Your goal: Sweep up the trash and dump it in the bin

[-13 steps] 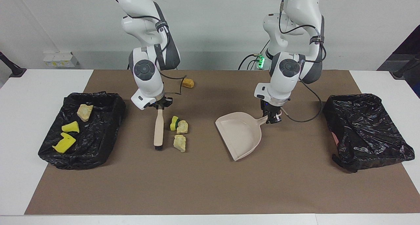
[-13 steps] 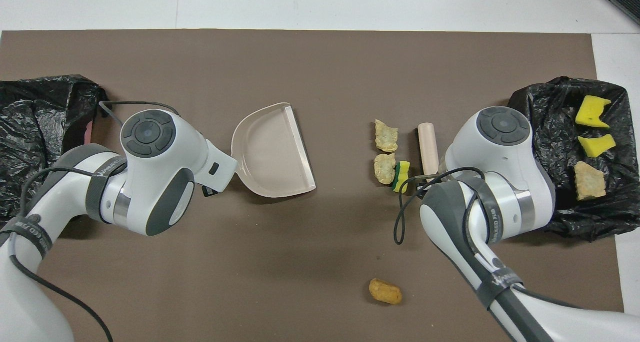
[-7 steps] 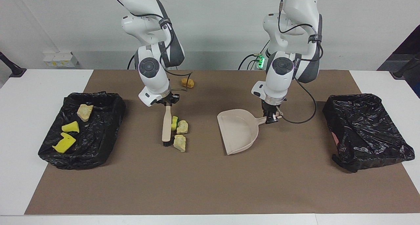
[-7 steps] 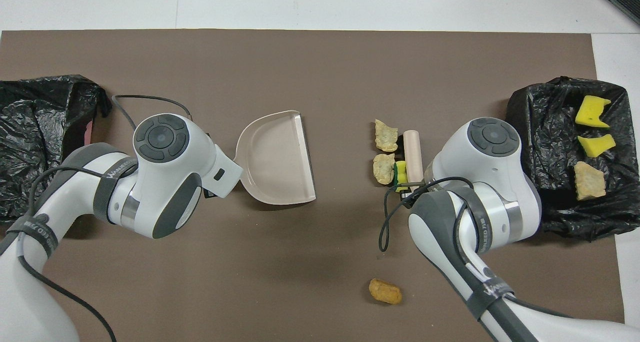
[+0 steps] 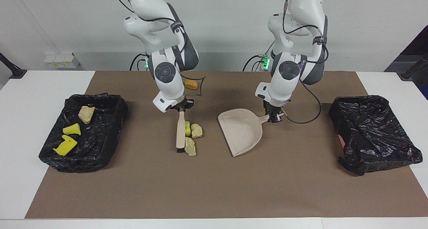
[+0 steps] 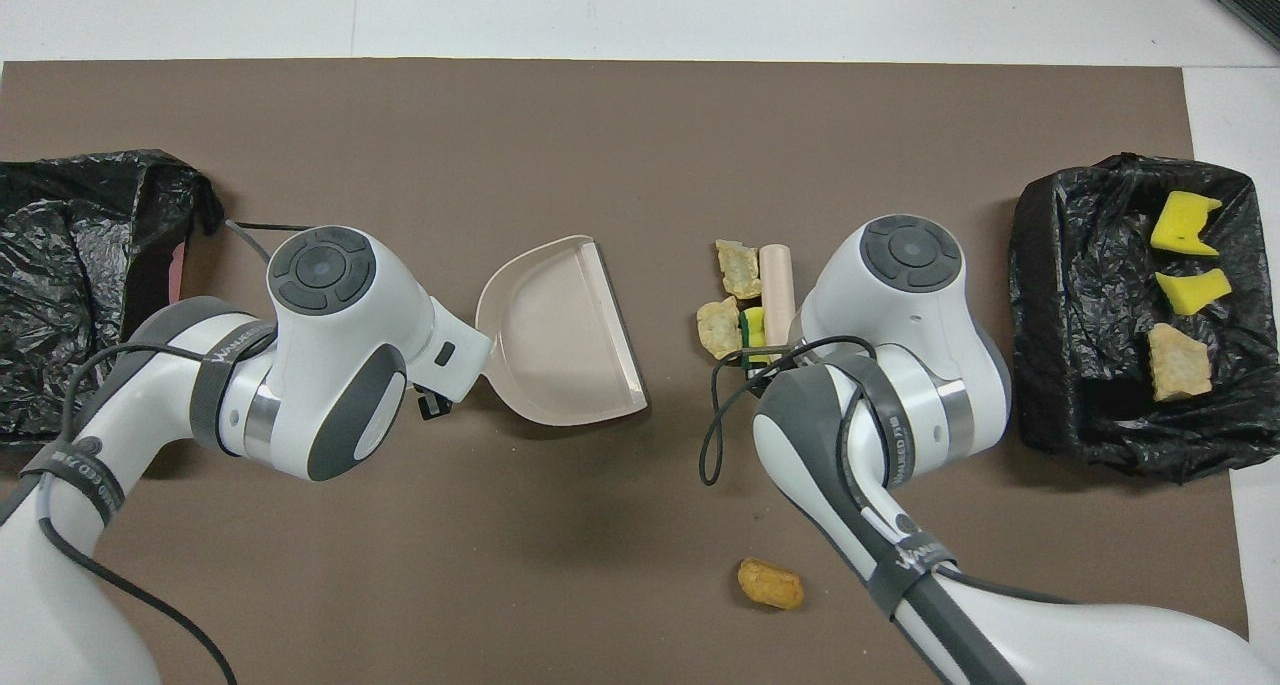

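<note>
Two pale beige crumbly chunks (image 5: pixel 190 146) and a yellow-and-green sponge piece (image 5: pixel 187 128) lie on the brown desk (image 5: pixel 214 189) mat, touching the beige hand brush (image 5: pixel 181 133) whose handle the right gripper (image 5: pixel 181 109) pinches in its fingers. Toward the left arm's end, the left gripper (image 5: pixel 273 118) pinches the handle of the beige plastic dustpan (image 5: pixel 240 132). An orange-brown rounded lump (image 5: pixel 191 84) lies nearer the robots, and two yellow sponge pieces (image 5: pixel 67 138) with a beige chunk (image 5: pixel 86 113) sit in the black-lined bin (image 5: pixel 100 135) at the right arm's end; a second black-lined bin (image 5: pixel 371 132) stands at the left arm's end.

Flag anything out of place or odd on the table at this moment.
One stray: the orange-brown lump lies alone near the robots, apart from the three scraps against the brush that the right gripper holds. The left gripper holds the dustpan. Nothing looks spilled or damaged.
</note>
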Robot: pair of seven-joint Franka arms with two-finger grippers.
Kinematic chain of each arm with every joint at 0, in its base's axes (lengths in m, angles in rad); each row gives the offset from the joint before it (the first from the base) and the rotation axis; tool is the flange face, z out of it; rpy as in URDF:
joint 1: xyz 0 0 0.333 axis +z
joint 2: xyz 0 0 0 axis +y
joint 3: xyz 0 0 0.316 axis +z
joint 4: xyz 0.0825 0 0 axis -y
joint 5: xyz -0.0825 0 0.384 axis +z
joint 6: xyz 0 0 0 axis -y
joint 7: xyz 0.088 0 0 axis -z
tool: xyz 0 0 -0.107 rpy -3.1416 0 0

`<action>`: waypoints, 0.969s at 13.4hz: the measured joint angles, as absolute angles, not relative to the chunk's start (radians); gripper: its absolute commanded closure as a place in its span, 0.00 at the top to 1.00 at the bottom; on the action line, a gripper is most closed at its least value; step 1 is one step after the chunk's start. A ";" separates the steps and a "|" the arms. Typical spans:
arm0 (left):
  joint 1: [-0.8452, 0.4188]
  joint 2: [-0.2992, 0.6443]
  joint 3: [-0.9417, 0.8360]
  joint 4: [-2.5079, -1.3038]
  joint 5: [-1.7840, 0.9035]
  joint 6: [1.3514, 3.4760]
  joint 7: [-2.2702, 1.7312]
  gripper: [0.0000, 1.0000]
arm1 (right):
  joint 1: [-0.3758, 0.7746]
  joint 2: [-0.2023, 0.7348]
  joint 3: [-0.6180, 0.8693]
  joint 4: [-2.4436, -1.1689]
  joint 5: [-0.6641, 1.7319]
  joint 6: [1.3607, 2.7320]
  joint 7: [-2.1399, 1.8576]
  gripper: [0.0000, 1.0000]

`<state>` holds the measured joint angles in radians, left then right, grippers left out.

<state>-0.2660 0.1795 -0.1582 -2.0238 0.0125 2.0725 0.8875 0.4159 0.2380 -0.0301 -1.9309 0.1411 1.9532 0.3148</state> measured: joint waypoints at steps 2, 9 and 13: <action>-0.284 0.171 -0.159 -2.025 0.006 2.047 0.871 0.00 | 0.461 0.256 -0.029 -1.908 0.181 1.967 0.322 0.00; -0.297 0.169 -0.159 -2.028 0.001 2.068 0.812 0.00 | 0.611 0.269 -0.024 -1.881 0.259 2.007 0.325 0.00; -0.296 0.171 -0.156 -2.036 0.001 2.121 0.801 0.00 | 0.625 0.227 -0.022 -1.867 0.265 1.939 0.316 0.00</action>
<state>-0.2960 0.1712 -0.1556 -2.0364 0.0014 2.1211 0.8010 0.6254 0.2272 -0.0222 -1.8672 0.2650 1.9390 0.3157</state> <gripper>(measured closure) 0.692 0.740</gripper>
